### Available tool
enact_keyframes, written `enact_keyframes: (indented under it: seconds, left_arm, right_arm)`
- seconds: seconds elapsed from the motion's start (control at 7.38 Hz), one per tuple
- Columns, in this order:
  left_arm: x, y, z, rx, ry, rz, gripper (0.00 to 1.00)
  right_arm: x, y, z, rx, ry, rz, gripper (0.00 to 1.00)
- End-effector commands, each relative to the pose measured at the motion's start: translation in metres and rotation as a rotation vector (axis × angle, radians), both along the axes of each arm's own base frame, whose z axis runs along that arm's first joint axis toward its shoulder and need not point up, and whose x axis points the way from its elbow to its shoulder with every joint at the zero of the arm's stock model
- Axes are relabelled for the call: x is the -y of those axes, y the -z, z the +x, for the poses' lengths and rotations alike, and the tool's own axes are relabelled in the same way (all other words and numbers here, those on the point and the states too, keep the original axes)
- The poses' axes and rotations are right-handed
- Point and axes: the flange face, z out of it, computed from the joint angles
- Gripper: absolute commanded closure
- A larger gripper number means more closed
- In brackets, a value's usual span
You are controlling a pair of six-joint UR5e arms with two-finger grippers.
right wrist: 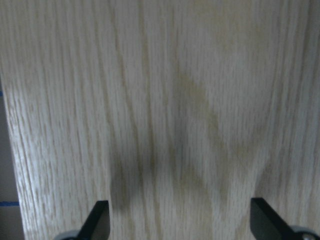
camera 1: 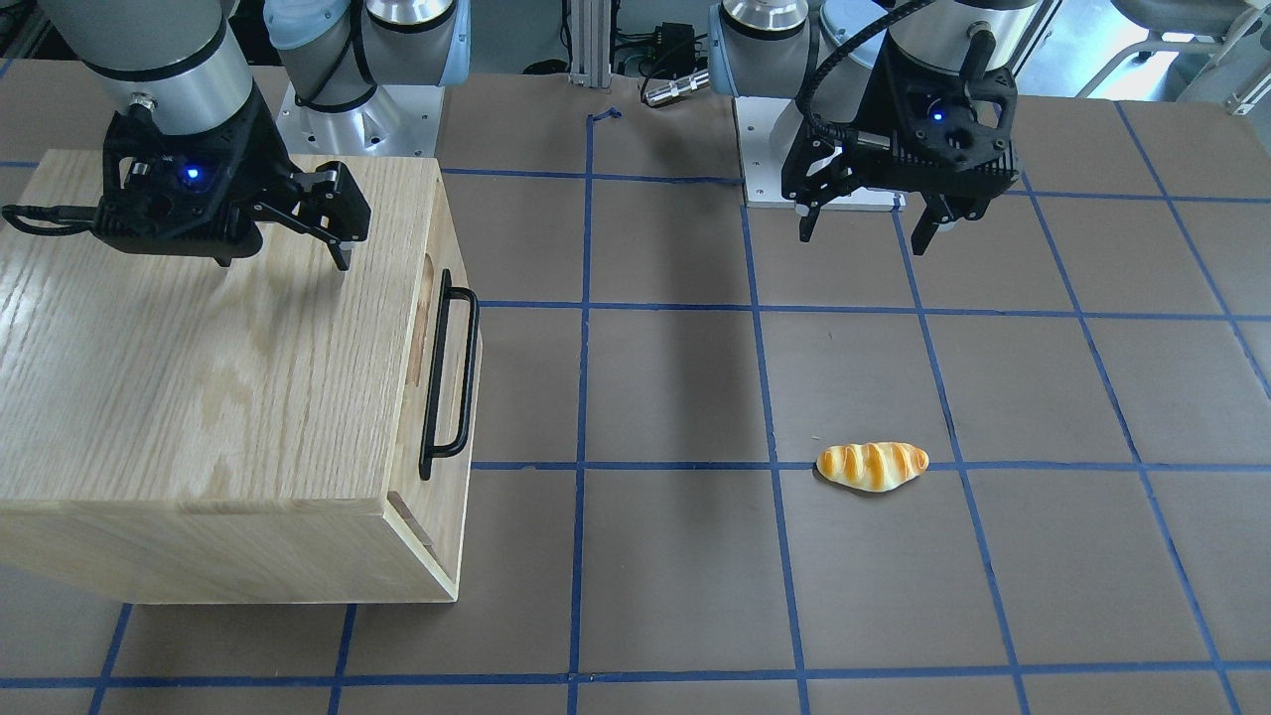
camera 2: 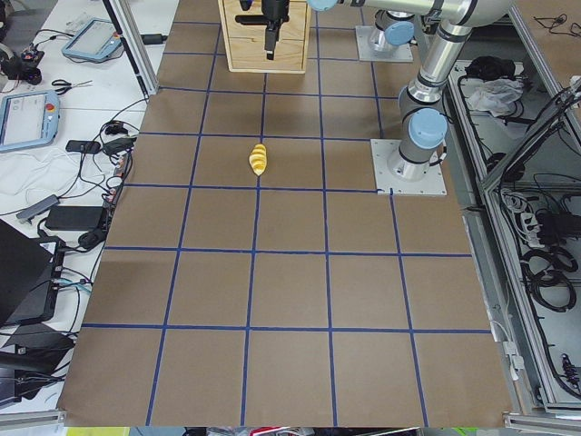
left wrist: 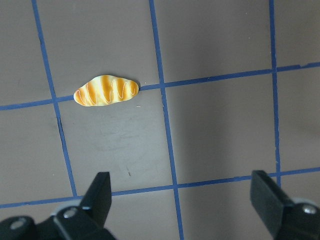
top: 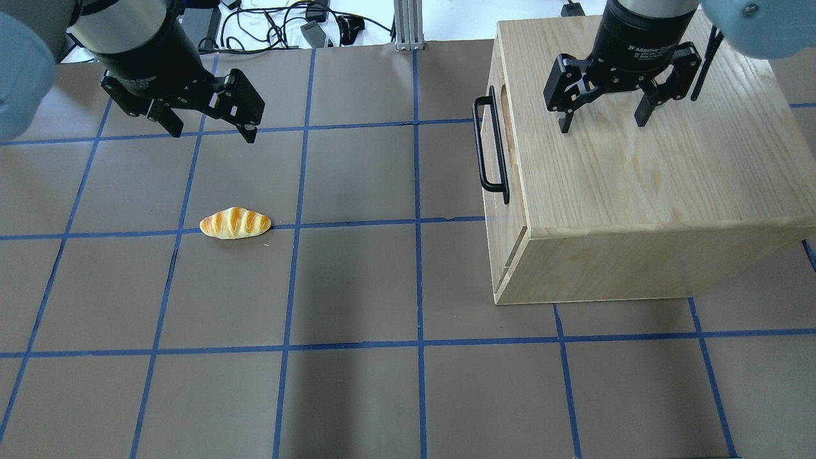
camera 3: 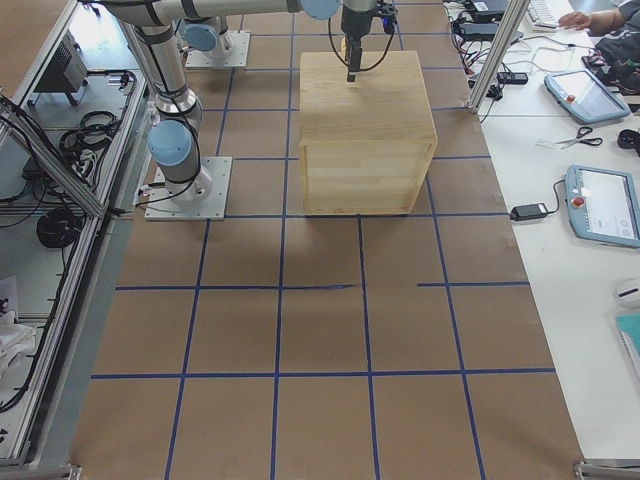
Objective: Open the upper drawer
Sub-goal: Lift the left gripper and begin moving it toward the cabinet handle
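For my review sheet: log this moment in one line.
upper drawer: shut | right end effector: open, over cabinet top | left end effector: open, empty | bread roll: on table

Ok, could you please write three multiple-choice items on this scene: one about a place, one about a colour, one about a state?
1. The right gripper hangs over:
A the bread
B the cabinet top
C the handle

2. The handle is:
A black
B silver
C blue

3. The upper drawer is:
A pulled half out
B taken out
C shut

Answers:
1 B, wood grain fills the right wrist view.
2 A, the bar is black in both table views.
3 C, its front sits flush.
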Motion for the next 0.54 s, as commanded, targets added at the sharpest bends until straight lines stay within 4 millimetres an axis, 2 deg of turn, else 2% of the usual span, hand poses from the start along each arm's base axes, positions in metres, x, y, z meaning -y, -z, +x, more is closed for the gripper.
enact_keyframes:
  seconds: [0.0,0.14,0.41]
  left_arm:
    - [-0.001,0.0,0.0,0.003,0.003,-0.015,0.0]
    - [0.003,-0.002,0.002,-0.002,-0.025,-0.02,0.0]
    - [0.021,0.016,-0.002,-0.04,-0.162,0.014,0.0]
  right_arm:
    - [0.0,-0.001,0.0,0.0,0.0,-0.001,0.0]
    - [0.0,0.0,-0.001,0.0,0.002,0.0,0.0]
    - [0.0,-0.001,-0.001,0.0,0.002,-0.001,0.0]
